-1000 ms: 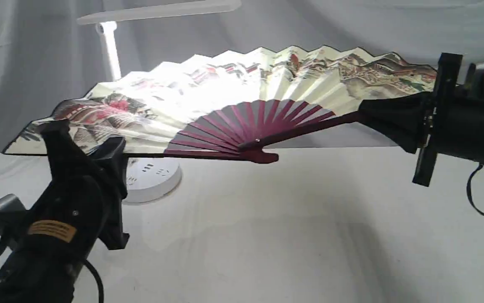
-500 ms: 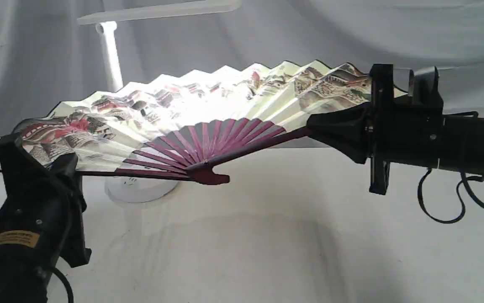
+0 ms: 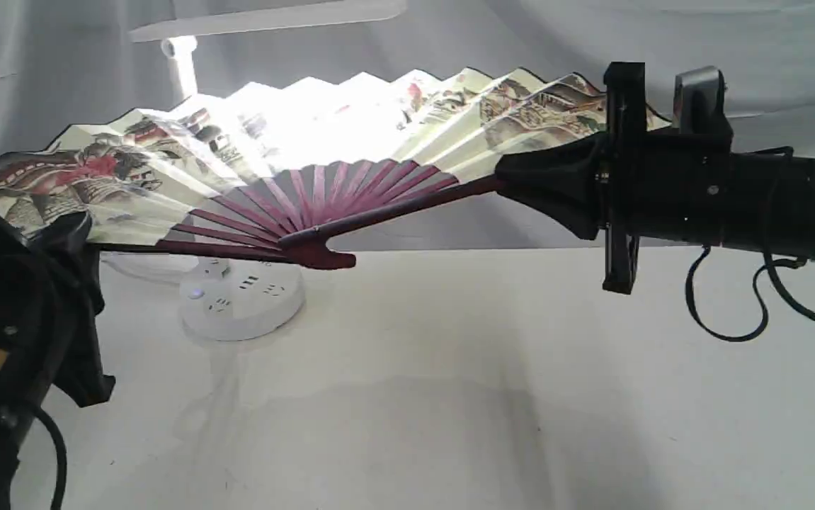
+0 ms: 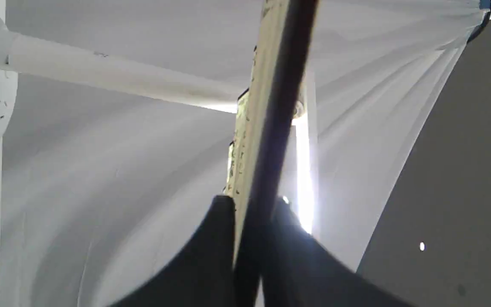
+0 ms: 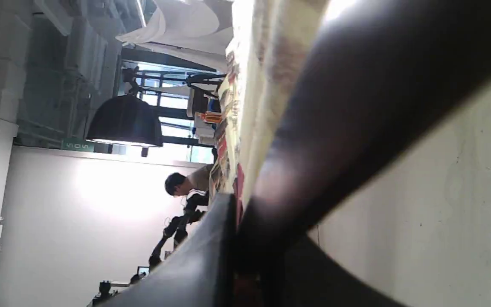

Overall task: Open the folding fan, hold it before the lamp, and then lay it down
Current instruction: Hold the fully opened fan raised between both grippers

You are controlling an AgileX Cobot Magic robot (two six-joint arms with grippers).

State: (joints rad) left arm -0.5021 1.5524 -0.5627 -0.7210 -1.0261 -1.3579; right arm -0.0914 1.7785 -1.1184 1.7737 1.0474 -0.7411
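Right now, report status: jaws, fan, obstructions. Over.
Left jaws, right jaws: both shut on pleated cream paper folding fan, one end each. Fan spread, aloft before white plastic desk lamp. Lamp base near left half; mind it lowering.

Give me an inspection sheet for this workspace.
Surface: white cloth-covered table, creased.
Job's things: pleated cream paper folding fan with maroon ribs, spread open, held above the table before the lit white plastic desk lamp.
Clutter: nothing seen.
Tools: left tool shut on one end rib of the fan; right tool shut on the other end rib.
Cables: black cable loop hangs below the right arm, clear of the fan.
Surroundings: grey draped backdrop.
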